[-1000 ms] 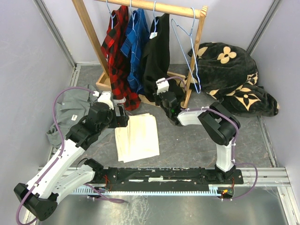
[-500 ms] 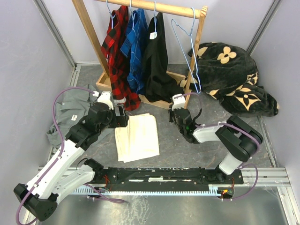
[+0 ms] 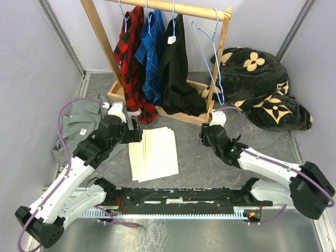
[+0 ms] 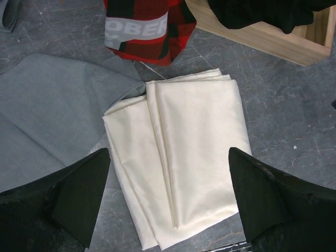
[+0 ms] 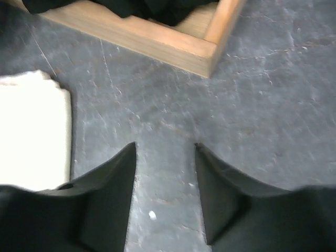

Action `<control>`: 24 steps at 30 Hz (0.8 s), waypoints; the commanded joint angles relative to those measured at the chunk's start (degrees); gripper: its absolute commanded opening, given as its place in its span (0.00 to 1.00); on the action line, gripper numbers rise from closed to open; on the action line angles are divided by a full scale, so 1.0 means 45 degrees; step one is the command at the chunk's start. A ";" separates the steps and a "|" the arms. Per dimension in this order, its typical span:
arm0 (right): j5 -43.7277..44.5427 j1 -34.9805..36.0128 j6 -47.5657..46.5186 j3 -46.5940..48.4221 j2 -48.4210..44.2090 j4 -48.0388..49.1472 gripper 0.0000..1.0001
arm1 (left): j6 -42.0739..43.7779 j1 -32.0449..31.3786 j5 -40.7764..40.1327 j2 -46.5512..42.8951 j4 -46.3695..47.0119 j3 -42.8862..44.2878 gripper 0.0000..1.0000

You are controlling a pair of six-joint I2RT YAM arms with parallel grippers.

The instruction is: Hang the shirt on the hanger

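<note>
Where the wrist views look down past the fingers, both claws hold nothing. The left claw is spread wide over a folded cream cloth, its tips clear of the fabric. The right claw shows a narrower gap, with only bare grey floor between its fingers, just short of the corner of the wooden rack. From above, the right claw's tips are too dark to separate.

The shirt hangs on the rack's rail, its hem bunched in the base frame. The hanger shows only its hook and neck; its shoulders are hidden inside the shirt. In both wrist views the shirt is a black scrap cut off by the top edge. The left arm covers part of a grey shirt on the floor.

The left arm rises from its base at the near left, bends at the elbow and reaches forward, with the claw aimed down at the cloth. The right arm lies low and stretched, its forearm running from the near right towards the rack's near corner.
</note>
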 commanded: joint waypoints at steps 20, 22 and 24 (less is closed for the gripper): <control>0.2356 -0.0082 0.0350 0.7656 -0.8257 -1.4590 0.99 | 0.0702 0.0043 -0.2338 -0.2669 -0.0541 0.1470 0.99; 0.2618 -0.0082 -0.0280 0.8267 -0.8454 -1.4740 0.99 | 0.0703 0.0049 -0.2463 -0.2949 -0.0515 0.1454 0.99; 0.2781 -0.0082 -0.0776 0.8442 -0.8800 -1.4768 0.99 | 0.0663 0.0048 -0.2615 -0.3214 -0.0514 0.1387 0.99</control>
